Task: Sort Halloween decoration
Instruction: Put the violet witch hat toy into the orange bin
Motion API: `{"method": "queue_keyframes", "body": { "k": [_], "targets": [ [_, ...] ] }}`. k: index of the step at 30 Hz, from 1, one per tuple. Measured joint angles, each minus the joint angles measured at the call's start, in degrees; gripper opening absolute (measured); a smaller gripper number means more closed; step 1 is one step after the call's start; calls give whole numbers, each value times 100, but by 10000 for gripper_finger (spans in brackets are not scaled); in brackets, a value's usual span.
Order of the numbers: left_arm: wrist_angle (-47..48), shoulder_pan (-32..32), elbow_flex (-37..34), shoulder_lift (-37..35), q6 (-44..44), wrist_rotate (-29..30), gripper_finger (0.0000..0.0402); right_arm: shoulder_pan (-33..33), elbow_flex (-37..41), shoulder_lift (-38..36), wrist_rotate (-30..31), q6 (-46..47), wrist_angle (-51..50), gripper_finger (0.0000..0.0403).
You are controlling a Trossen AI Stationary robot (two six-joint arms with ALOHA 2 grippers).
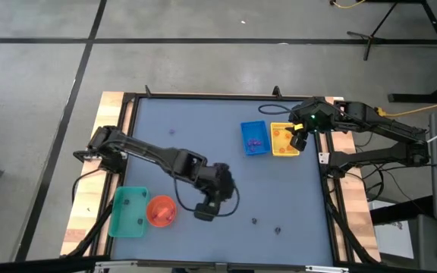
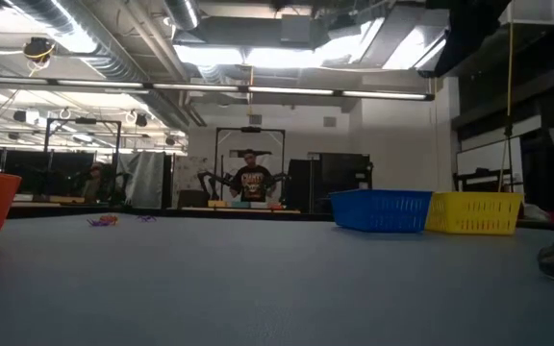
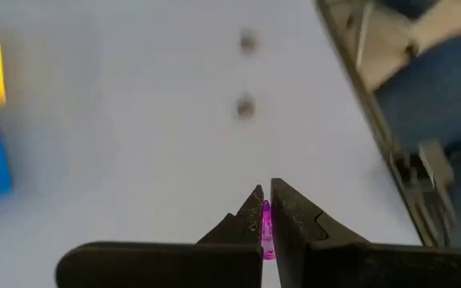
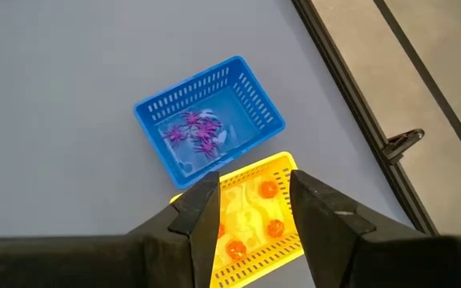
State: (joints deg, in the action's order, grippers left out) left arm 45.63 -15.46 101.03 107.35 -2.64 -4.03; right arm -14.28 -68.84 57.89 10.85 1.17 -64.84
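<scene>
My left gripper point(image 1: 217, 193) hangs above the table's near middle, right of the round orange bowl point(image 1: 161, 211), and is shut on a tiny purple decoration piece point(image 3: 266, 228). Two dark pieces point(image 3: 245, 106) lie on the table beyond it. My right gripper point(image 4: 253, 192) stands open over the yellow tray point(image 4: 254, 224), which holds orange pieces point(image 4: 269, 190). Beside it, the blue tray point(image 4: 206, 120) holds purple pieces point(image 4: 198, 132). My left gripper pinches the purple piece point(image 3: 266, 240) between its two fingers point(image 3: 294, 216), just behind their tips. The fingers slant down toward the table's right side. The piece is lifted clear of the table.
A green tray point(image 1: 127, 212) lies left of the orange bowl at the near left. A few purple and orange pieces point(image 2: 102, 220) lie on the far part of the table in the low view. The table's raised black frame point(image 3: 374, 120) runs close by.
</scene>
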Motion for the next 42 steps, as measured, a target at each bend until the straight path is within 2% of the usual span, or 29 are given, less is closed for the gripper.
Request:
{"method": "queue_keyframes", "body": {
  "k": [8,19,23,30,42],
  "targets": [
    [1682,-550,-33,-57,-792,662,0,0,0,0,-36,0,28,152],
    [2520,-1415,-887,-54,-2478,846,0,0,0,7,-704,4,41,152],
    [2639,-1697,-1257,-65,-3164,928,0,2,0,25,-927,98,83,152],
    [2635,-2050,-1775,-61,-3932,928,0,50,0,129,-1775,452,485,152],
    [2594,-2221,-2120,-59,-4531,931,0,1212,0,765,-1803,457,1206,152]
  ]
}}
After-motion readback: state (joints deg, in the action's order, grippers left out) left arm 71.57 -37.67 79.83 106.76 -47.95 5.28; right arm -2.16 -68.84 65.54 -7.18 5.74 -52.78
